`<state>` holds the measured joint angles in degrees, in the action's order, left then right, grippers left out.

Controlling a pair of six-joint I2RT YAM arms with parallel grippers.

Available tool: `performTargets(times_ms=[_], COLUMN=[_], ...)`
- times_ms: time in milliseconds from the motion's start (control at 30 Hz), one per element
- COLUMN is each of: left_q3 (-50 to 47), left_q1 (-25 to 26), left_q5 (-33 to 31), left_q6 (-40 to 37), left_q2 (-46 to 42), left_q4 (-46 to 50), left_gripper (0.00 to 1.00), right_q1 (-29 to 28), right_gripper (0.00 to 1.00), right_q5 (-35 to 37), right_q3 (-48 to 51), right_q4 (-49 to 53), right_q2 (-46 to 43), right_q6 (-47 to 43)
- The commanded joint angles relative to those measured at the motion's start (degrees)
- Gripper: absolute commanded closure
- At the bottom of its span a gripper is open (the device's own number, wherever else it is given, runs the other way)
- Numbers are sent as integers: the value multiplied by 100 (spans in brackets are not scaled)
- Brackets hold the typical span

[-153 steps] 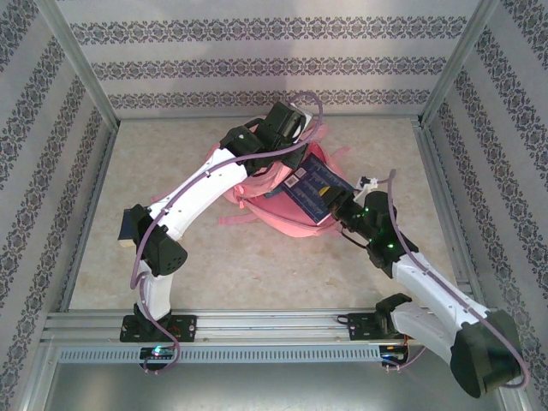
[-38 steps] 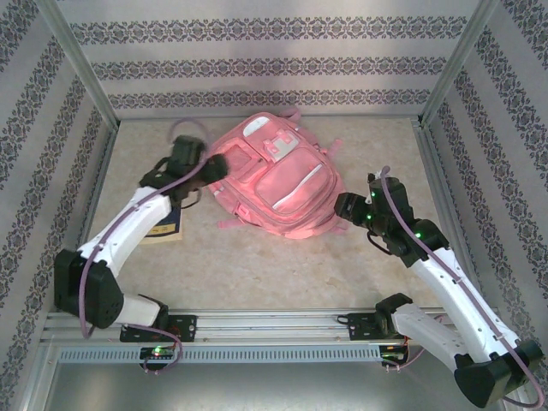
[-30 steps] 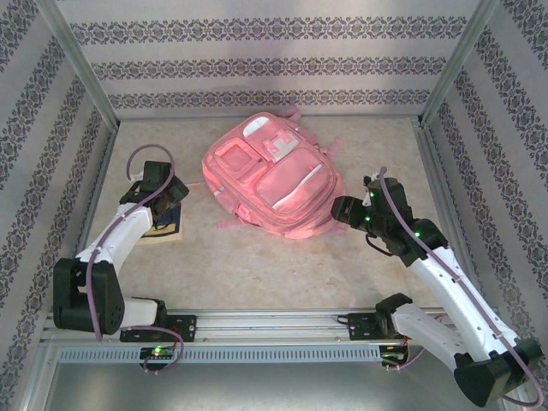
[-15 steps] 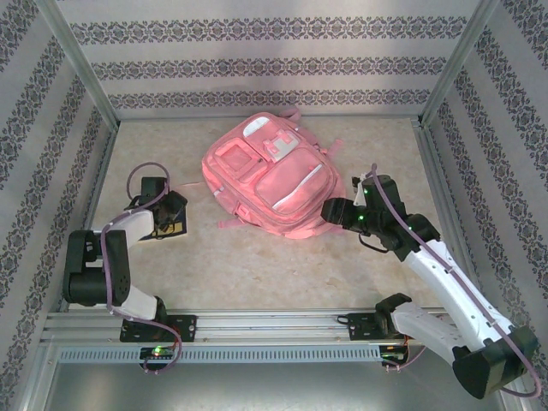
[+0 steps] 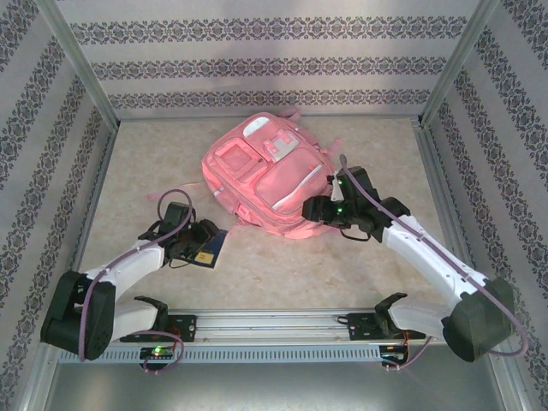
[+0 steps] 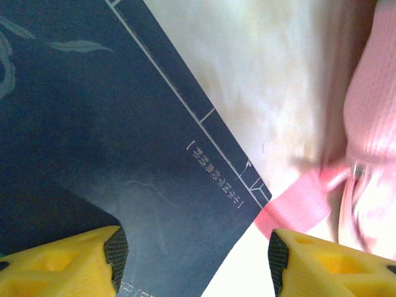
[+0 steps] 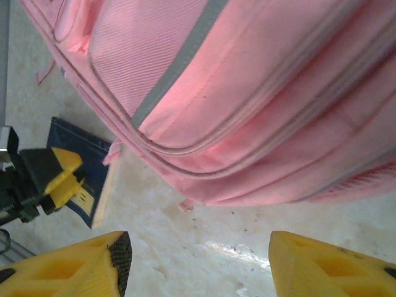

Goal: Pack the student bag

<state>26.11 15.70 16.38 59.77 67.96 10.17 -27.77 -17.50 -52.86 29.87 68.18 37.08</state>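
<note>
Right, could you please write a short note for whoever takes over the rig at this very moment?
Left gripper: jaws apart over a corner of the dark blue book; I cannot tell whether it grips it.
Right gripper: open and empty, facing the near edge of the student bag.
Things: the bag lies front up in the middle of the table; the book is outside it, close to a pink strap.
Done: this book is not yet in the bag; the bag's contents are hidden.
Left: probably open the bag, slide the book in, then close it.
</note>
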Motion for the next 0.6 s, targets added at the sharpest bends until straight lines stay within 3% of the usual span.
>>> performTargets(times_ms=[0, 133, 233, 400, 567], left_q3=[-269, 34, 107, 295, 228], left_q1=[367, 864, 1166, 1222, 1144], left_q5=[726, 1314, 1556, 983, 302], left_q6=[-214, -992, -1103, -1049, -413], left_q2=[-30, 489, 565, -525, -1716], left_q4=[892, 1327, 1448, 2112, 2535], left_gripper=[38, 38, 39, 41, 50], right_q1=[-252, -712, -1006, -1428, -1736], right_gripper=[39, 39, 39, 42, 52], right_q5=[-334, -534, -635, -927, -1035], right_q3=[-303, -669, -1029, -1586, -2144], right_q4=[-234, -220, -168, -226, -202], right_q2=[373, 1017, 1528, 2375, 3174], right_q6=[-208, -474, -600, -709, -778])
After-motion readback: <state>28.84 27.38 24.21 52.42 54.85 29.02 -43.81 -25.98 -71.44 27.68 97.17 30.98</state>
